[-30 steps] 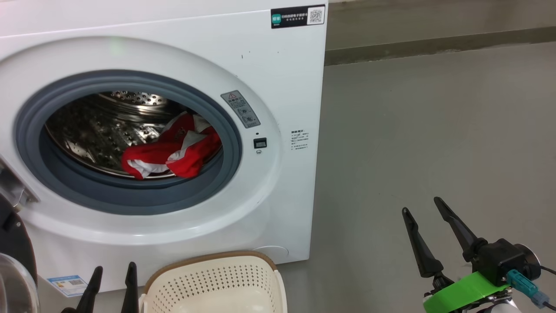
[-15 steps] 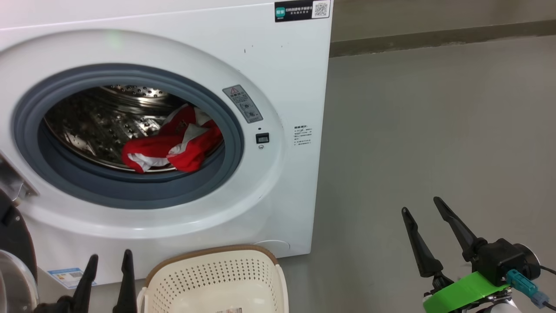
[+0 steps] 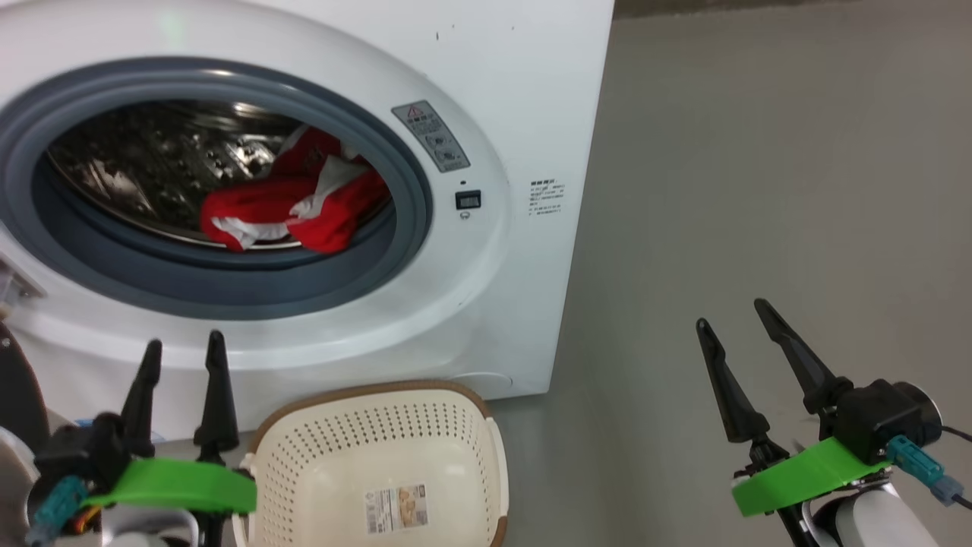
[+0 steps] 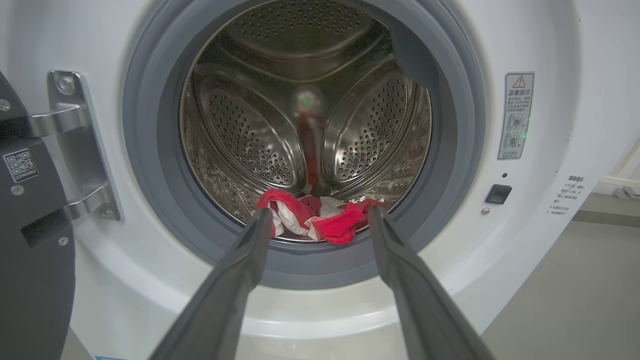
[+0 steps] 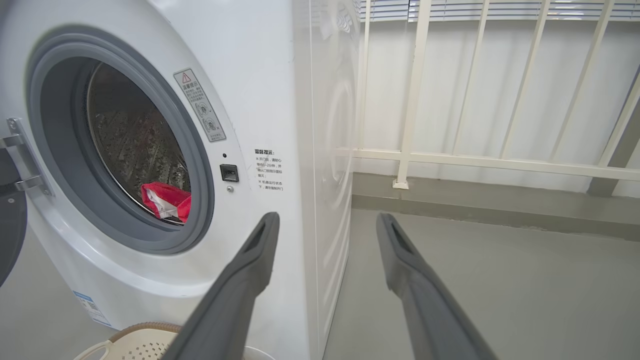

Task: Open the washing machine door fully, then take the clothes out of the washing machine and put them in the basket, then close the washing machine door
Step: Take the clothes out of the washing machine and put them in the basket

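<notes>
before the washing machine, left end effector upright, spread wide, empty, right end effector tilted, wide, empty

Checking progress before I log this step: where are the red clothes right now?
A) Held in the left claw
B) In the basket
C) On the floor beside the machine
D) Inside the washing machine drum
D: the clothes lie at the front of the drum inside the washing machine. The basket has no fabric in it, and the left claw and right claw both stand open, holding nothing.
</notes>
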Controlling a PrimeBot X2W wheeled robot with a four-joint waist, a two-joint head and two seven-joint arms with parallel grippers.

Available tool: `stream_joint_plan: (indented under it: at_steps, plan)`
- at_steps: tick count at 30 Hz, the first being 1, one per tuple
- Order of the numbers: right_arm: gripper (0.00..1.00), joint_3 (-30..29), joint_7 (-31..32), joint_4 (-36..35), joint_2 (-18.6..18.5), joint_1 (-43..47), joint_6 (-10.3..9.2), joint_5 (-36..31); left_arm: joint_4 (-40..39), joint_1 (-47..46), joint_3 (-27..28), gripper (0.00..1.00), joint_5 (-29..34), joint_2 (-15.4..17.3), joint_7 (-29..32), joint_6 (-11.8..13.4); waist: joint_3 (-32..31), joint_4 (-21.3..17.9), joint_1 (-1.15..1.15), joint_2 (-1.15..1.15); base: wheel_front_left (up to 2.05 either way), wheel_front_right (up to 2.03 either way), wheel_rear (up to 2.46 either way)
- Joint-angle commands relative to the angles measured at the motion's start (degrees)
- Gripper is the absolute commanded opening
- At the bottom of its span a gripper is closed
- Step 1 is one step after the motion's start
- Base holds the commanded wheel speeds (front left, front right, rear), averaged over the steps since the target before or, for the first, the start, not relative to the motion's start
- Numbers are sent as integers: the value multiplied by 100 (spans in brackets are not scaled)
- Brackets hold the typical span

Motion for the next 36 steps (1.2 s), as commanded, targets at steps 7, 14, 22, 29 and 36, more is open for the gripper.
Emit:
stream_joint_plan:
  at_steps: [7, 14, 22, 29, 36]
  plan:
    - [100, 144, -36, -222, -105, -561, 28, -17, 542, -1287, 127, 100, 11, 184, -11, 100, 803, 39, 0, 0, 0, 0, 0]
    - [100, 138, -36, -257, -162, -808, 28, -27, 1156, -2220, 73, 100, 49, 306, -34, 79, 1262, -14, 0, 0, 0, 0, 0]
    - [100, 154, -36, -310, -202, -1047, 28, -38, 1719, -3123, 133, 100, 12, 426, -62, -18, 1718, -104, 0, 0, 0, 0, 0]
    - [100, 241, -36, -353, -203, -1273, 28, -46, 2195, -3930, 173, 100, 185, 562, -69, 62, 2198, -190, 0, 0, 0, 0, 0]
    - [100, 329, -36, -366, -174, -1487, 28, -40, 2901, -4690, 148, 100, 383, 821, -69, 200, 2620, -300, 0, 0, 0, 0, 0]
